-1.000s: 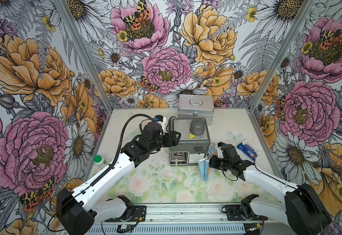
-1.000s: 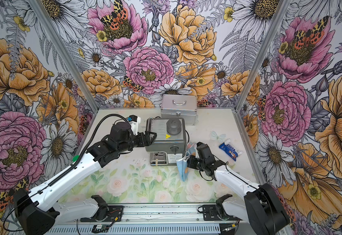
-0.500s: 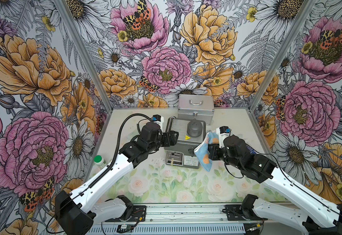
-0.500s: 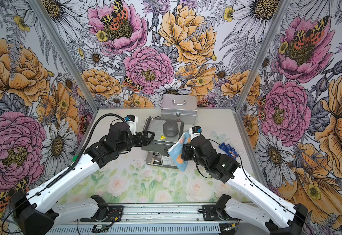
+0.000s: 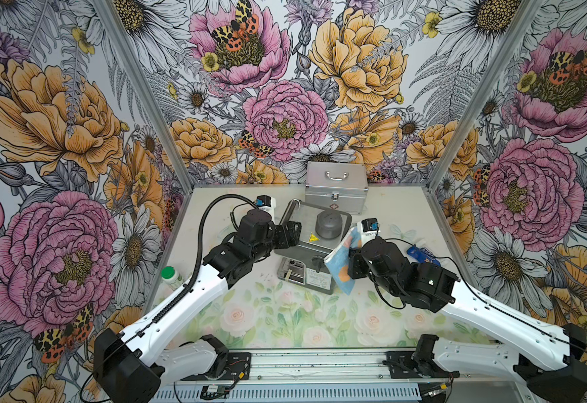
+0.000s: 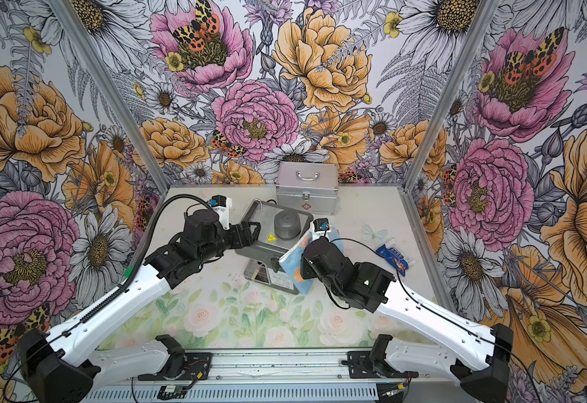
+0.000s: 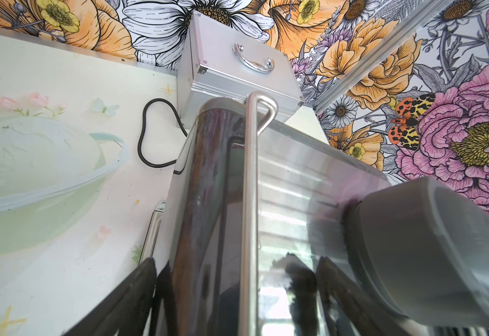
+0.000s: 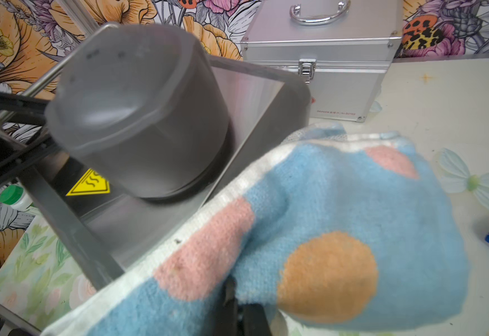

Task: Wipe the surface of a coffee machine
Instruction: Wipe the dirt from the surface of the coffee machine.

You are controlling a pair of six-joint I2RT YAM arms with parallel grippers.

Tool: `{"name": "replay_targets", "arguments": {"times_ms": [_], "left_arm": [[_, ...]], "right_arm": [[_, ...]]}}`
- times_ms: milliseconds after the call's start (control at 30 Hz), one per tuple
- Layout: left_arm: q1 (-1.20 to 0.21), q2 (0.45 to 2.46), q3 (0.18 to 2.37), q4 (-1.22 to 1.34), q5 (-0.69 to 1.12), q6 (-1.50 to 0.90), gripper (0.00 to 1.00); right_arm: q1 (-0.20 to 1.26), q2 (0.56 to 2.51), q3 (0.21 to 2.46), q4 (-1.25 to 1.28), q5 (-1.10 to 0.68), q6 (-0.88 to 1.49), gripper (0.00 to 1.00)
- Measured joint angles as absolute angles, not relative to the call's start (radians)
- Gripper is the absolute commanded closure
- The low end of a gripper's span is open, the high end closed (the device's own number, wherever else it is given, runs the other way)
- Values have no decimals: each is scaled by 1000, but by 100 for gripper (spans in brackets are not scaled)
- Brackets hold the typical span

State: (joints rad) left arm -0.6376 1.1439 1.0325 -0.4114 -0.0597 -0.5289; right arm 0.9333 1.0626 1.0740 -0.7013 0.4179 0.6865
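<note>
The machine (image 5: 311, 244) is standing toward the back middle of the desk (image 5: 285, 314), just in front of the silver case (image 5: 336, 185), and it is sitting a little askew to the desk edge. The left gripper (image 5: 289, 233) is reaching over the machine's left edge with its jaws spread wide. In the left wrist view one finger (image 7: 127, 296) is lying along the outer wall and the other on the ribbed top, with the steel rail (image 7: 250, 203) between them, so I judge it is clamping this edge to keep the machine steady. The right gripper (image 8: 238, 311) is pressed together and pinching a blue cloth (image 5: 341, 260) with pink and orange dots. The cloth is hanging against the machine's right edge and front right corner. In the right wrist view its white hem is lying over the rim of the top, near the grey cap (image 8: 138, 116) and the yellow sticker (image 8: 89, 183). As I am reading it, the wiping is only beginning: the cloth is meeting the right edge, while the middle of the top, the cap, the front panel and the left side are showing no contact with it. The pictures are showing no dirt or wet traces, so I cannot tell which parts are already clean.
</note>
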Motion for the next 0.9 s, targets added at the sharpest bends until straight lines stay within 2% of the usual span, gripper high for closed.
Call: {"name": "replay_targets", "arguments": {"times_ms": [300,633,900], "left_arm": [[-730,1133,1016,-384,-123,-579,16],[-744,1115,994,-404,-169,-627,16],[-739,1094,978,-393,-151,-639,12]], "right_arm": [[708,1208,1154,-676,345,627,100],[665,1359,1331,-714,318,574,100],[676,1278,1311,-696,322,562,100]]}}
